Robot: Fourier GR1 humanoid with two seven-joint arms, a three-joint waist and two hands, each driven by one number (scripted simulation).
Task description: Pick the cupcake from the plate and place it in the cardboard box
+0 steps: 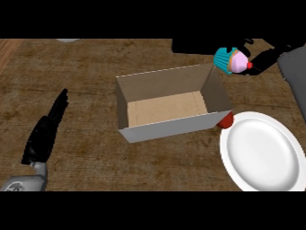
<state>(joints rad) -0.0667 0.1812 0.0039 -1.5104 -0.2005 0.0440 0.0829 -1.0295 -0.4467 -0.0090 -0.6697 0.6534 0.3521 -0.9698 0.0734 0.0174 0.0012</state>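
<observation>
Cupcake [232,61] (teal wrapper) is being pinched in the right hand [266,55]. Cardboard box [175,126] is standing just left of that hand.

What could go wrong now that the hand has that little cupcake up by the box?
1. The cupcake, held in the right hand, shows at the far right corner of the cardboard box, not over its opening. Released there, it might hit the rim or land outside.
2. The box walls stand tall around the opening, so the hand could bump a wall on its way in and push the box aside.
</observation>
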